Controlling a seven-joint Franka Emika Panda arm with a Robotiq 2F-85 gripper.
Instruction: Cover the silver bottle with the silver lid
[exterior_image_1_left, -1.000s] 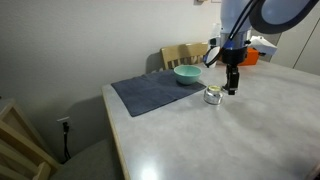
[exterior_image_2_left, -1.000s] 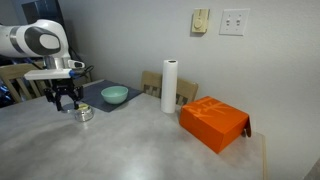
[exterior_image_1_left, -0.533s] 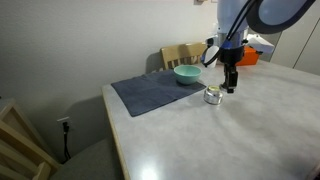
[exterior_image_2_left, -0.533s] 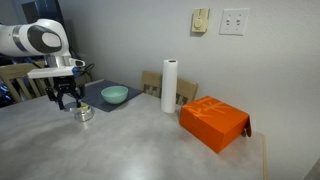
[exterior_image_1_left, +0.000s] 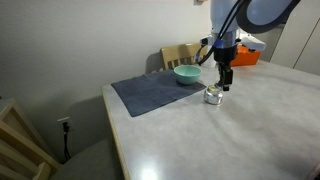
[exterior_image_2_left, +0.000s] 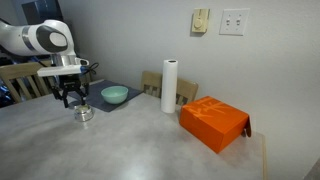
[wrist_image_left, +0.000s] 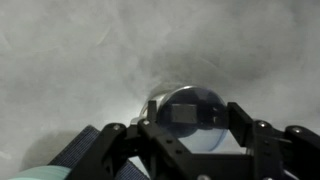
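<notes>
The silver bottle (exterior_image_1_left: 213, 96) (exterior_image_2_left: 84, 113) stands on the grey table just off the mat's corner, squat and shiny. My gripper (exterior_image_1_left: 226, 84) (exterior_image_2_left: 72, 99) hangs close above it, slightly to one side. In the wrist view the gripper (wrist_image_left: 181, 122) is shut on the silver lid (wrist_image_left: 186, 112), a round grey disc held flat between the black fingers. A shiny curved edge, apparently the bottle (wrist_image_left: 153, 101), peeks out past the lid's left side. Whether lid and bottle touch I cannot tell.
A teal bowl (exterior_image_1_left: 187, 74) (exterior_image_2_left: 114, 95) sits on the dark mat (exterior_image_1_left: 150, 92) behind the bottle. A tall white roll (exterior_image_2_left: 170, 86) and an orange box (exterior_image_2_left: 213, 122) stand further along the table. A wooden chair (exterior_image_1_left: 180, 54) is at the far edge.
The gripper has shifted sideways toward the bottle and now hangs nearly over it, still shut on the lid. The bottle has not moved.
</notes>
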